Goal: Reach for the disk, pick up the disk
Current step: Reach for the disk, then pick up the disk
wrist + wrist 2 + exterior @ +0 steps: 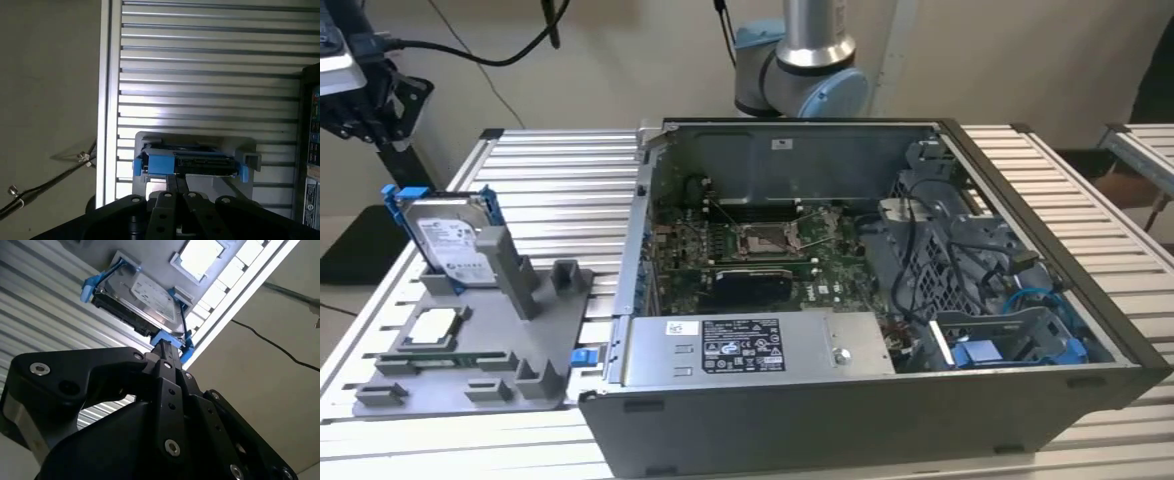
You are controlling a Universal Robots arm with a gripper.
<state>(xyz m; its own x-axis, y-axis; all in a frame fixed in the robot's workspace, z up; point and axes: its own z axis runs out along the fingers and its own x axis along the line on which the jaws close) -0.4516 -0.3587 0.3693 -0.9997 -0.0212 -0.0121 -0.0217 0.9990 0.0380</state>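
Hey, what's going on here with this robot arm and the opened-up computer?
The robot arm is reaching for the disk. The disk stands on edge in a grey holder on the slatted table, to the exterior view's left of the open computer case. In the first wrist view the gripper points at the disk's blue-framed edge. It is shut and holds nothing. The disk has not been picked up yet.

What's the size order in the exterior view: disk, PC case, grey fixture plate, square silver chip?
As seen, largest to smallest:
1. PC case
2. grey fixture plate
3. disk, standing on edge at the plate's far end
4. square silver chip, lying flat on the plate
Disk and chip sit at similar depth, so that ranking holds.
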